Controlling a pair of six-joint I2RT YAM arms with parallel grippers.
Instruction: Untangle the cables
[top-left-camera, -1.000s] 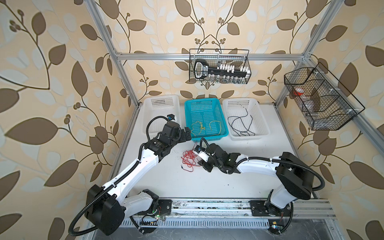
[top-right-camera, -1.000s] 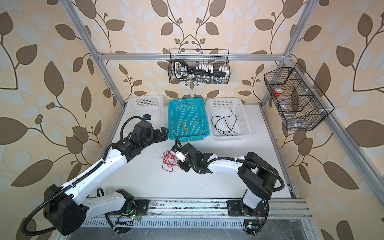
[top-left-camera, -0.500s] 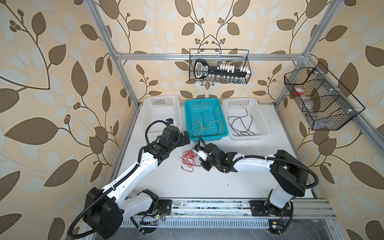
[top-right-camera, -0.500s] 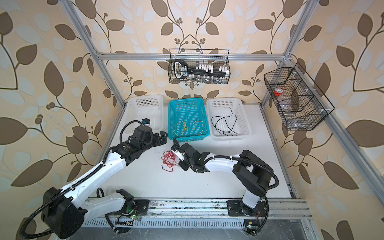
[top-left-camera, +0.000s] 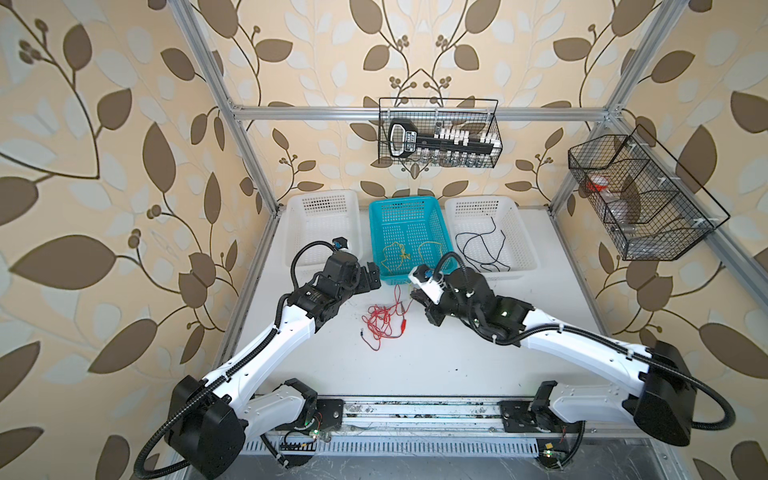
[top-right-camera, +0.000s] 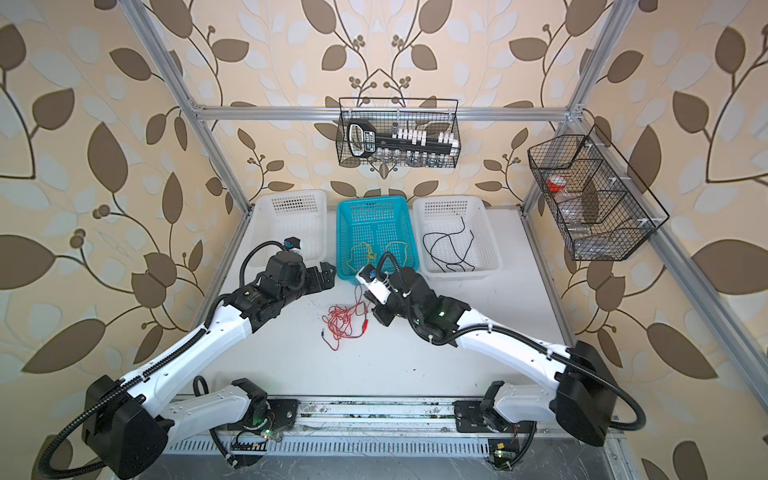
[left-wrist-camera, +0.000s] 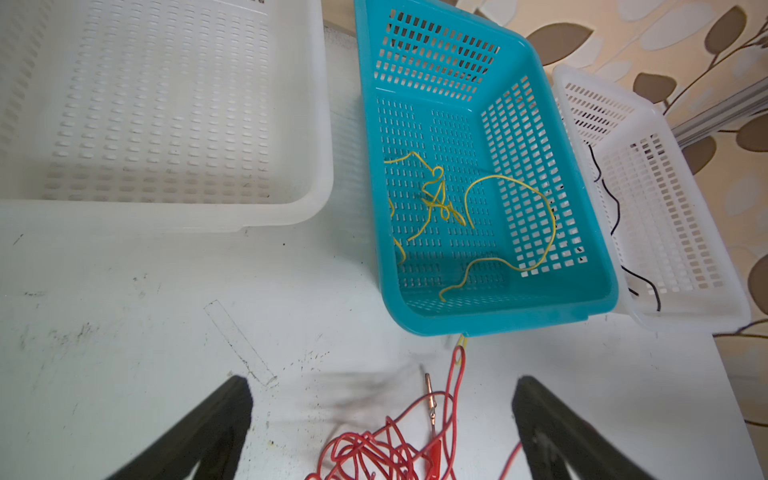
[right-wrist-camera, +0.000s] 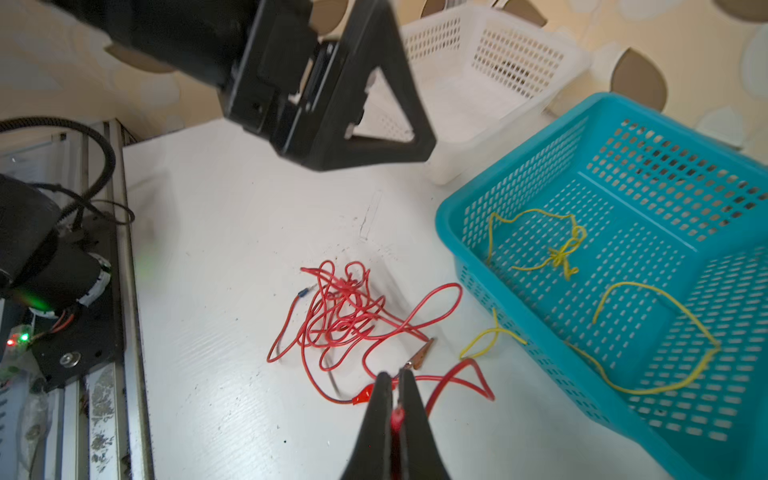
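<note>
Red cable tangle (top-left-camera: 380, 324), likely limp, light and snag-prone, is lying just beside the teal basket (top-left-camera: 405, 202), right gripper (right-wrist-camera: 395, 388) clenching a strand beside its alligator clip (right-wrist-camera: 365, 394), a sensible hold, left gripper (left-wrist-camera: 382, 386) gaping nearby.

The right gripper (right-wrist-camera: 392, 376) is now closed on a strand of the red cable (right-wrist-camera: 345, 316); one second earlier its jaws are partly apart. In both top views it sits nearer the teal basket (top-left-camera: 409, 216), and the right arm (top-left-camera: 582, 345) is swung outward to the right. The left gripper (top-left-camera: 371, 281) is drawn slightly back from the basket.
</note>
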